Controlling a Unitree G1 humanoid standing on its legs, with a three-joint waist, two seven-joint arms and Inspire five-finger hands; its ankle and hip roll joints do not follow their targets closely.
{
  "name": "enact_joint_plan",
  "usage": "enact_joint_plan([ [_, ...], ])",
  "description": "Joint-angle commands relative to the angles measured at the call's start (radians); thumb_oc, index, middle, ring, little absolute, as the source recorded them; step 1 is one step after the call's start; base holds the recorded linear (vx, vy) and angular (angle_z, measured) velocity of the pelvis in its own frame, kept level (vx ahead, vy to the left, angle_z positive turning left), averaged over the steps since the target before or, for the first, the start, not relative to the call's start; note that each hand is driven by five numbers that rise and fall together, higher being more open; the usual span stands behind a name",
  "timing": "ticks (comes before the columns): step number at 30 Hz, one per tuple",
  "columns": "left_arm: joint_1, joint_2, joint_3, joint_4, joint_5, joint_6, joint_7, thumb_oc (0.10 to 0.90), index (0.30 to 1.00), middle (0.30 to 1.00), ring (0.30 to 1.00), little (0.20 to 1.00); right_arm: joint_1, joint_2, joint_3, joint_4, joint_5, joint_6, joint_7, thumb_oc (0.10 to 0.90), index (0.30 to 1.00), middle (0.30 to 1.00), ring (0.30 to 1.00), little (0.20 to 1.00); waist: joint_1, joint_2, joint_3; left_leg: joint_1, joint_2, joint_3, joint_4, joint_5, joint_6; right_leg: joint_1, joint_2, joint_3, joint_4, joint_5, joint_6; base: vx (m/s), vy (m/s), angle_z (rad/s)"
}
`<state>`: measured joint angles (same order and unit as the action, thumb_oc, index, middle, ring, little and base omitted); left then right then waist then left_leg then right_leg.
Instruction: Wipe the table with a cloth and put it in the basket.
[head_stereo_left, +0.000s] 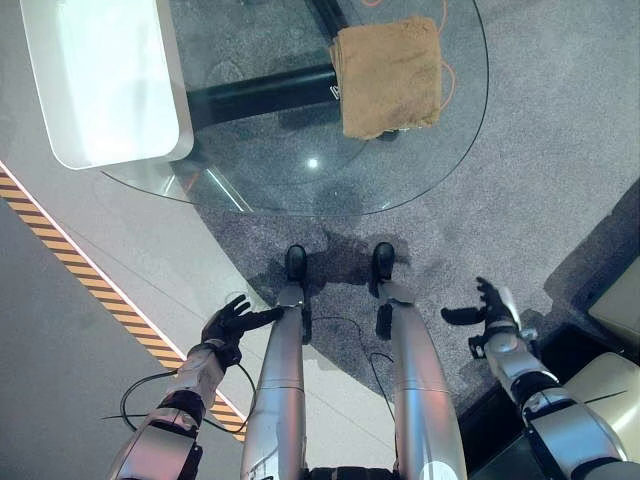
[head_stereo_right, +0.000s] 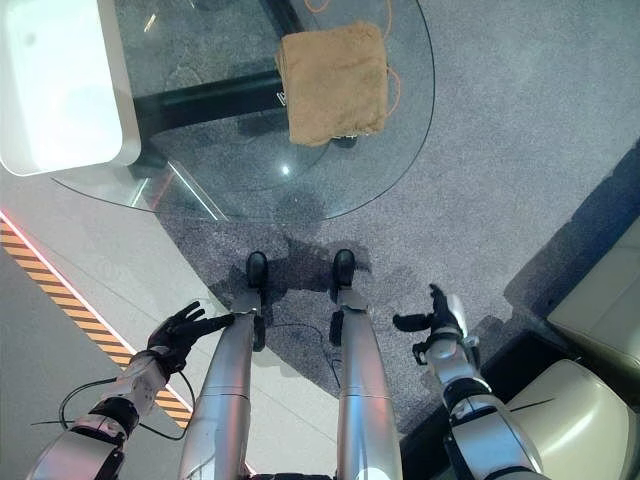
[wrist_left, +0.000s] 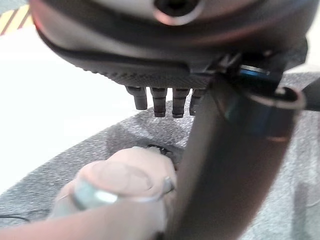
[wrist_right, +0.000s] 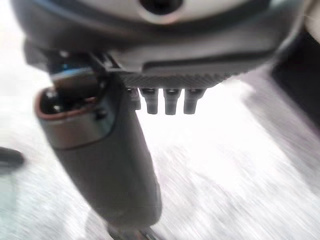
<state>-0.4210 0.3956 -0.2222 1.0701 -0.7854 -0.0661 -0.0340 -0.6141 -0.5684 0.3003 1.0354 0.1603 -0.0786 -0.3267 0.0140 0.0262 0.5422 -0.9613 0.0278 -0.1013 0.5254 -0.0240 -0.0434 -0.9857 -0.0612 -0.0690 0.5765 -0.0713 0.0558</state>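
Seen from the robot's head, looking down: a round glass desk (head_stereo_left: 300, 190) stands ahead on grey carpet (head_stereo_left: 520, 180). A folded tan cloth (head_stereo_left: 388, 76) lies flat on the far right part of the glass, near its right rim, with nothing touching it. A white rounded tray-like object (head_stereo_left: 100, 80) rests on the far left part of the desk and overhangs its rim.

The left hand (head_stereo_left: 232, 324) hangs low at the near left, fingers spread and relaxed, grasping nothing. The right hand (head_stereo_left: 488, 306) hangs low at the near right, also released and empty, thumb pointing left.

By the look of it the task has not started: the cloth is untouched, no wiping is under way, and no basket can be made out. Picking up the cloth, wiping and dropping it off all remain.

The desk's near rim curves between the hands and the cloth, so either arm must reach up and over it. Open carpet lies right of the desk. A striped floor line (head_stereo_left: 60, 250) runs along the left, and pale cushioned furniture (head_stereo_left: 615, 300) sits close to the right arm.
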Motion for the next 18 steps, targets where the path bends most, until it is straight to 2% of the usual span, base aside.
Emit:
enact_joint_plan([
  [1,0.088,0.06,0.012,0.003,-0.026,-0.016,-0.003,0.8,0.9,0.9,0.9,0.9,0.012,-0.154,-0.04,-0.079,0.032,-0.047,-0.087,0.8,0.9,0.9,0.9,0.9,0.005,-0.011,-0.022,0.011,-0.037,0.058,0.051,-0.021,0.017,0.066,0.006,-0.006,0.024,0.0,-0.033,0.02,-0.038,-0.15],
  [5,0.09,0.075,0.009,0.002,-0.036,-0.016,-0.008,0.8,0.9,0.9,0.9,0.9,-0.057,-0.213,-0.016,-0.15,0.044,-0.037,-0.123,0.8,0.9,0.9,0.9,0.9,0.009,-0.016,-0.022,0.005,-0.037,0.053,0.049,-0.02,0.016,0.063,0.005,-0.013,0.02,0.003,-0.032,0.01,-0.018,0.32],
  [6,0.082,0.084,0.003,0.009,-0.046,-0.014,-0.012,0.8,0.9,0.9,0.9,0.9,-0.126,-0.252,0.015,-0.186,0.039,-0.033,-0.149,0.8,0.9,0.9,0.9,0.9,0.012,-0.017,-0.022,0.0,-0.037,0.05,0.042,-0.017,0.015,0.058,0.005,-0.017,0.015,0.004,-0.032,0.0,-0.003,-0.14],
  [9,0.074,0.092,-0.002,0.011,-0.053,-0.009,-0.017,0.8,0.9,0.9,0.9,0.9,-0.225,-0.297,0.067,-0.236,0.041,-0.009,-0.176,0.8,0.9,0.9,0.9,0.9,0.015,-0.014,-0.022,0.001,-0.039,0.047,0.028,-0.015,0.013,0.056,0.008,-0.017,0.007,0.002,-0.032,-0.01,0.005,-0.01],
  [18,0.073,0.085,-0.012,0.016,-0.066,-0.016,-0.029,0.8,0.9,0.9,0.9,0.9,-0.381,-0.351,0.153,-0.323,0.021,0.024,-0.203,0.8,0.9,0.9,0.9,0.9,0.016,0.0,-0.022,0.027,-0.045,0.05,0.004,-0.013,0.012,0.075,0.009,-0.014,-0.014,-0.005,-0.03,-0.01,0.024,0.01],
])
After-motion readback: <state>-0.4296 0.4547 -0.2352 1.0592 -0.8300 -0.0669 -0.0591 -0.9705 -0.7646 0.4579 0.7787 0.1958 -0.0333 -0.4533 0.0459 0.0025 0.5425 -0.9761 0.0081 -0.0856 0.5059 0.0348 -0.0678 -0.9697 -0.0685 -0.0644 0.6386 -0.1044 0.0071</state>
